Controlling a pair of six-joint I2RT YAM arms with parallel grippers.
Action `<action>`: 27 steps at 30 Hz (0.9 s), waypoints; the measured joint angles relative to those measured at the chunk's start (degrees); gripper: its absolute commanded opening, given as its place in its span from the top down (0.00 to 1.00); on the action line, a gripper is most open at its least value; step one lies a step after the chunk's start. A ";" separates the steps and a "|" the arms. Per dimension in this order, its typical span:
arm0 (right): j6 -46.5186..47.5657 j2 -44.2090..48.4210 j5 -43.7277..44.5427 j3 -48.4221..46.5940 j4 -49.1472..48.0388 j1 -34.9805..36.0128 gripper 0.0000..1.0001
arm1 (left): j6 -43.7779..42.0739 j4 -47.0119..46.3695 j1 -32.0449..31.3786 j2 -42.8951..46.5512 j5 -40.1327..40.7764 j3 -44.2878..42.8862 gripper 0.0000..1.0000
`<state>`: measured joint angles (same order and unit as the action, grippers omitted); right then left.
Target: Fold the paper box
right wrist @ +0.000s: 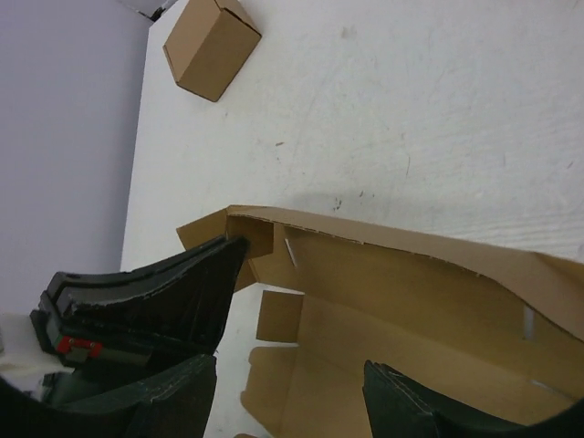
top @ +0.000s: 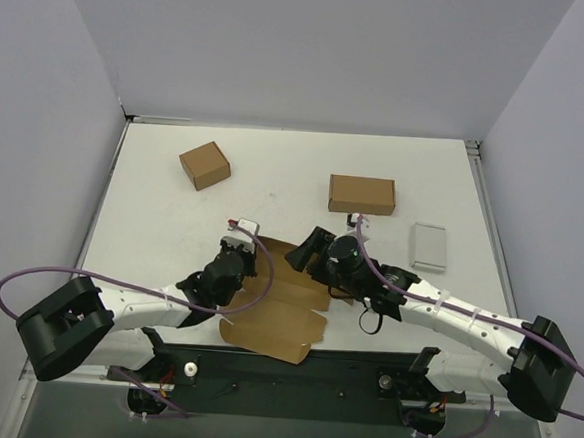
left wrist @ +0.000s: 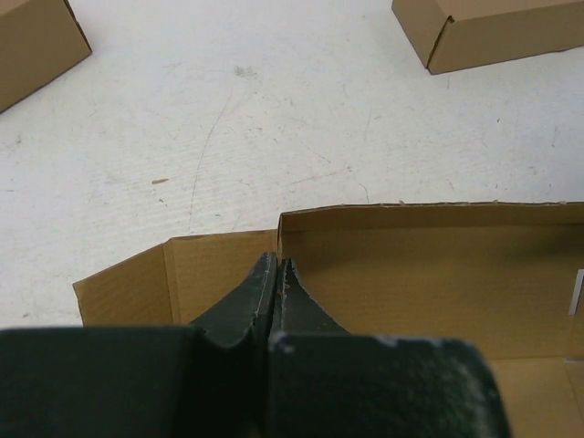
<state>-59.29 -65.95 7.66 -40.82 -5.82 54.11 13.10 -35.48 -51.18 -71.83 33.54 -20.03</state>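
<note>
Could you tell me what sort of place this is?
Likely a robot lab cell: white table enclosed by plain walls, left arm and right arm bolted at its edge, with a paper box between them.

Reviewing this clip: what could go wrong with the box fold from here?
1. The left gripper is shut at the corner of a raised wall of the paper box; the thin card might crease or tear there.
2. The right gripper is open, one finger by the end flap; closing could bend it wrongly.

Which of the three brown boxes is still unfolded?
The paper box at the near edge: its panels lie spread open. The squarish carton and oblong box beyond are closed.
</note>
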 measured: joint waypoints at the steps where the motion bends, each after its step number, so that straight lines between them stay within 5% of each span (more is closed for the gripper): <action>1: -2.99 -1.05 -0.68 0.98 -1.88 0.00 0.33 | -0.44 -0.87 -0.52 0.15 0.70 0.33 1.00; 19: -30.45 -10.38 3.02 7.48 -17.88 -4.68 0.37 | -9.33 -16.39 -8.39 1.51 8.44 6.82 1.00; 23: -32.85 -12.22 3.02 8.41 -19.85 -5.97 0.53 | -11.80 -19.39 -9.64 1.20 8.41 7.37 1.00; 27: -34.71 -13.84 2.45 8.96 -23.26 -6.58 0.85 | -13.64 -20.98 -9.99 0.33 8.07 7.48 0.98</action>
<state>-94.00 -79.79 10.11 -31.86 -29.08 47.53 -0.54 -56.47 -61.17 -71.50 41.60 -12.56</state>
